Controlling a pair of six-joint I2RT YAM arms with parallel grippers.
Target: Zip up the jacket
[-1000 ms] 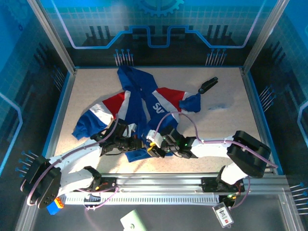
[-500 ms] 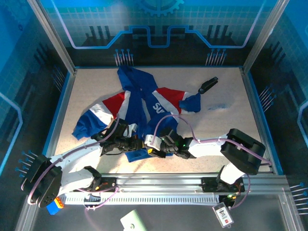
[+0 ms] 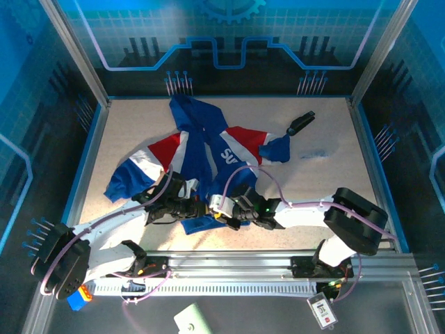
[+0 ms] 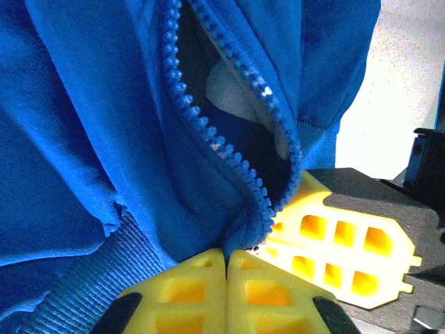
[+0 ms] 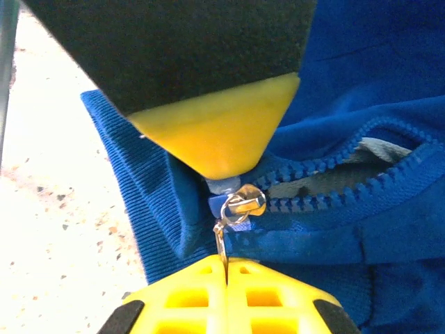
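1. Our right tool (image 5: pixel 226 263) has its yellow jaws pressed together on the silver zipper pull (image 5: pixel 221 240). The pull hangs at 6 o'clock from the slider (image 5: pixel 240 205). We judge that pinching the tab gives us a handle for drawing the slider along its track.
2. Our left tool (image 4: pixel 226 256) is clamped tight on the ribbed hem (image 4: pixel 104 268), right at the foot of the zipper. In the right wrist view one of its fingers (image 5: pixel 215 132) sits at 12 o'clock of the slider, just beside it. We read this grip as an anchor, so the fabric cannot ride up with the pull.
3. From the slider the blue zipper teeth (image 5: pixel 334 184) run toward 3 o'clock. The two rows are parted and pale lining shows between them, so the front is open above the slider.
4. The jacket (image 3: pixel 201 149) lies spread on the tabletop (image 3: pixel 327 181). Its hem is at 6 o'clock, where both tools meet, and its hood is at 12 o'clock. The sleeves reach toward 9 and 2 o'clock.
5. A black object (image 3: pixel 300 123) lies at about 1 o'clock from the tools, near a cuff but apart from it.
6. We judge the zipping barely begun. The draw should go toward 12 o'clock, and the thin tab could slip or the fabric could bunch.
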